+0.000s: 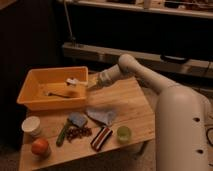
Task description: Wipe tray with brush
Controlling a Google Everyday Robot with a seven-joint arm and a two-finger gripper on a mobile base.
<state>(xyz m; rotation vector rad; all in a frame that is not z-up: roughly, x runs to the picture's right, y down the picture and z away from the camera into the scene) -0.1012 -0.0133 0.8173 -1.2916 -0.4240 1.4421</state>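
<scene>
An orange tray (35, 97) stands at the back left of the wooden table (130, 102). The brush (70, 83) is held up over the tray, its pale head near the right wall and a separate dark-handled thing lies in the tray. My gripper (93, 83) is just outside the tray's right wall, at rim height, a little right of the brush head. It holds the brush by its handle.
In front of the tray lie a white cup (31, 126), an orange fruit (40, 147), a green stick-like item (62, 134), brown bits (79, 132), a blue-grey cloth (100, 116), a red-and-black packet (101, 138) and a green cup (123, 133). A dark shelf stands behind the table.
</scene>
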